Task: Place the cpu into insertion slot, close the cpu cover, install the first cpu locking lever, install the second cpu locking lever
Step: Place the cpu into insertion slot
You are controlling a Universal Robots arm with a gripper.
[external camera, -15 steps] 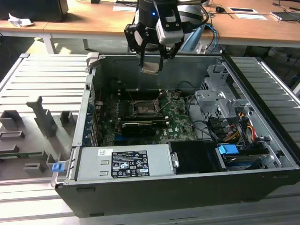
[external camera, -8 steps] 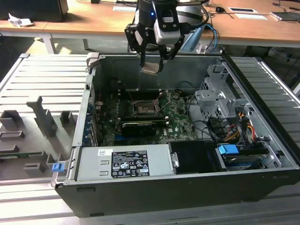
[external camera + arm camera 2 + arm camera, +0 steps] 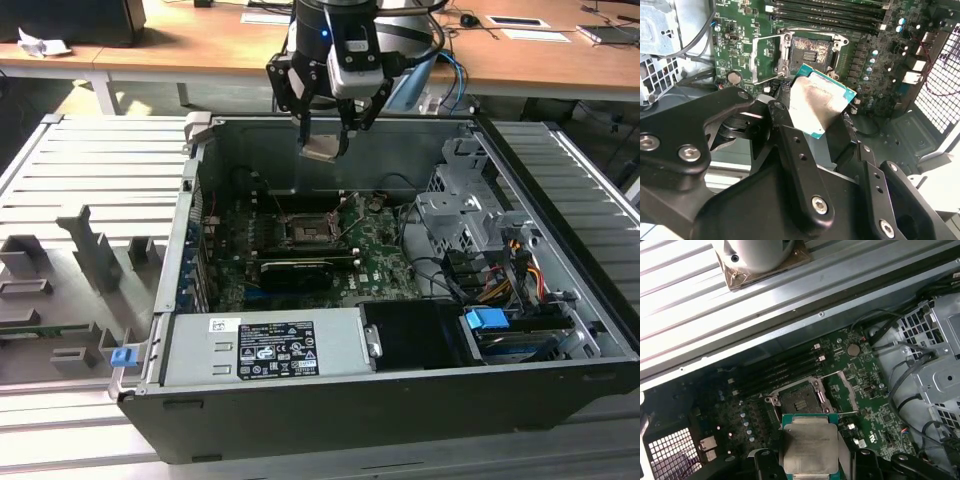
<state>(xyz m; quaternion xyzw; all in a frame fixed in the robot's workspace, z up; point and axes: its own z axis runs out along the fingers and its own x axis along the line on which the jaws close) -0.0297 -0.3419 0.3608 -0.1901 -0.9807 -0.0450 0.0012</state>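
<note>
My gripper (image 3: 322, 135) hangs above the open computer case, shut on the cpu (image 3: 322, 148), a small flat square chip. In both wrist views the cpu (image 3: 820, 102) (image 3: 810, 447) shows its silvery-grey face with a green edge, pinched between the black fingers (image 3: 790, 145) (image 3: 763, 460). The insertion slot (image 3: 308, 228) (image 3: 810, 52) (image 3: 797, 402) lies well below on the green circuit board (image 3: 385, 255), uncovered and dark inside. The cpu cover (image 3: 765, 60) (image 3: 842, 390) is swung open beside the socket.
A long black card (image 3: 295, 272) lies just in front of the socket. A grey power supply (image 3: 265, 345), a metal drive cage (image 3: 470, 210) and coloured cables (image 3: 520, 270) fill the case. Memory slots (image 3: 830, 12) run beside the socket. Grey fixtures (image 3: 80, 260) stand on the exterior view's left.
</note>
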